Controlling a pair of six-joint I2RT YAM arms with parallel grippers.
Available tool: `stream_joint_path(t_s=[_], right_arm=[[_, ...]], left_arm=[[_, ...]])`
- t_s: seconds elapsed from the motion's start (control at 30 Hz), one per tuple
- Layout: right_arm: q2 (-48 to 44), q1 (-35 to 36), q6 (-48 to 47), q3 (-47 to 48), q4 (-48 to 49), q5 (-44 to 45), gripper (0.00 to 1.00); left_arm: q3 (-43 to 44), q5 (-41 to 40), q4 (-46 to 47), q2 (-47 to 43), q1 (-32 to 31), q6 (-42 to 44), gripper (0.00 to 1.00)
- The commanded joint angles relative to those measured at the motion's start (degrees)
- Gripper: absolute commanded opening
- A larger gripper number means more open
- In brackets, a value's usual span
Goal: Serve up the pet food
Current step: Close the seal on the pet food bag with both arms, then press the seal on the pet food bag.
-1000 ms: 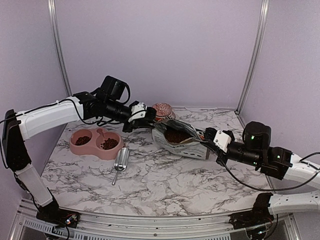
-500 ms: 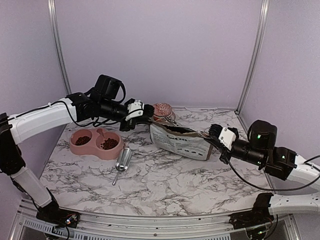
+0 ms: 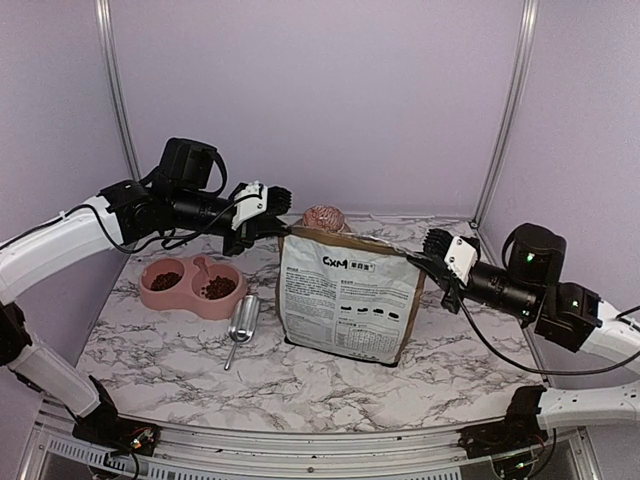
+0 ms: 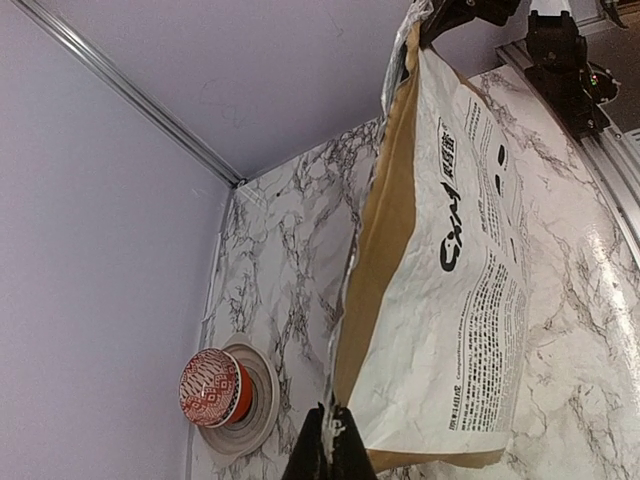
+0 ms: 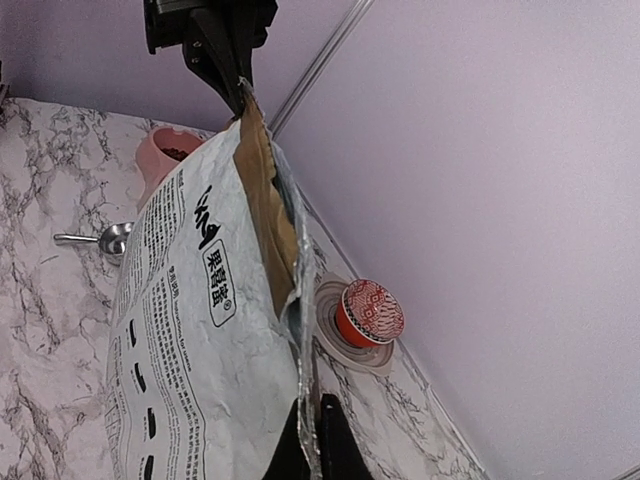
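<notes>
A white-and-brown printed bag (image 3: 348, 300) stands upright mid-table, held by its top corners. My left gripper (image 3: 280, 225) is shut on the top left corner; in the left wrist view its tips (image 4: 335, 452) pinch the silver-lined edge of the bag (image 4: 460, 300). The right gripper (image 3: 425, 262) is shut on the top right corner, its tips (image 5: 312, 445) clamping the bag (image 5: 190, 340) edge. Pet food (image 3: 218, 287) lies as dark kibble in both cups of the pink double bowl (image 3: 185, 303). Any kibble inside the bag is hidden.
A metal scoop (image 3: 243, 320) lies in front of the bowl, left of the bag. A red bowl with a red-and-white pattern sits on a small plate behind the bag, near the back wall. Purple walls close in the back and sides.
The bag lay tilted open with kibble showing; both arms have lifted its top edge and it now stands upright. My left gripper closed on its corner and drew back left.
</notes>
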Motion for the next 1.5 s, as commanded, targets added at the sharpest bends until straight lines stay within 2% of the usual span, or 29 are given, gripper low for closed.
stream_joint_path(t_s=[0.0, 0.2, 0.23, 0.3, 0.4, 0.47, 0.57, 0.7, 1.07, 1.47], right_arm=[[-0.35, -1.7, 1.03, 5.38, 5.86, 2.5, 0.0], [1.53, -6.57, 3.66, 6.07, 5.55, -6.15, 0.0], [1.53, -6.77, 3.75, 5.82, 5.82, -6.82, 0.0], [1.56, -6.84, 3.92, 5.47, 6.16, -8.04, 0.0], [1.56, -6.84, 3.82, 5.29, 6.29, -10.42, 0.0], [1.48, -6.84, 3.77, 5.22, 6.49, -11.35, 0.0], [1.15, -6.84, 3.77, 4.81, 7.09, -11.98, 0.0], [0.6, -6.81, 3.9, 4.4, 7.32, -12.43, 0.0], [-2.3, -6.84, 5.2, 2.76, 6.76, -17.92, 0.0], [-1.09, -6.84, 6.55, 3.44, 5.21, -24.22, 0.0]], left_arm=[[0.88, -9.0, 1.49, -6.44, 4.68, -2.67, 0.0], [1.04, -3.49, -5.06, -7.54, 4.67, -1.76, 0.0], [1.11, -3.01, -5.32, -7.78, 4.67, -2.51, 0.05], [1.58, -0.84, -5.68, -8.29, 4.67, -3.73, 0.3], [2.79, 2.03, -5.71, -8.95, 4.01, -5.93, 0.59], [3.8, 1.83, -5.69, -8.87, 3.28, -7.3, 0.7], [5.05, 1.15, -5.74, -8.1, -1.05, -7.38, 0.76], [8.07, 1.96, -5.72, -4.4, -4.36, -8.38, 0.78], [24.57, 1.87, -5.59, 12.03, -13.44, -14.9, 0.77], [34.05, 4.78, -5.54, 21.12, -16.46, -15.68, 0.74]])
